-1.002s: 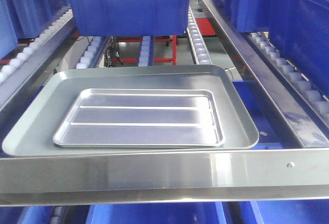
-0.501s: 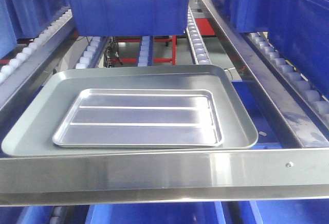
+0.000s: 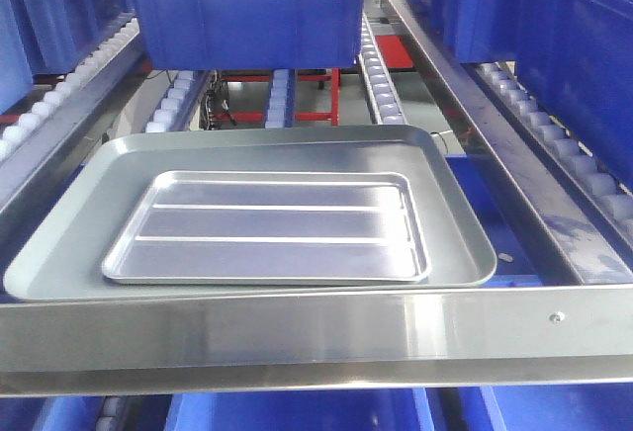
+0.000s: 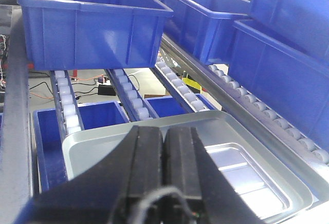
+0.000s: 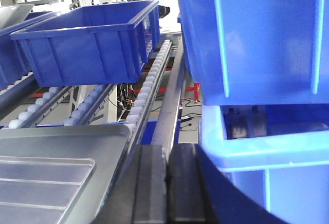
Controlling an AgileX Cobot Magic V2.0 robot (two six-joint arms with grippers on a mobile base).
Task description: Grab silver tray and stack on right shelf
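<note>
- Exterior front-facing view: the silver tray (image 3: 267, 226), with two raised ribs along its flat bottom, lay flat inside the larger grey tray (image 3: 457, 223), nearer that tray's front rim than its rear rim.
- The grey tray rested on the roller rack (image 3: 380, 73), directly behind the rack's brushed-steel front bar (image 3: 326, 334).
- A blue plastic bin (image 3: 242, 8) sat on the rollers behind the grey tray, well apart from it; no arm appeared in this view.
- Left wrist view: the left gripper (image 4: 163, 170) had its black fingers pressed together on nothing, in front of the grey tray.
- Right wrist view: the right gripper (image 5: 165, 183) was likewise closed and empty, just right of the grey tray's corner, beside a second blue bin (image 5: 257, 39).
</note>
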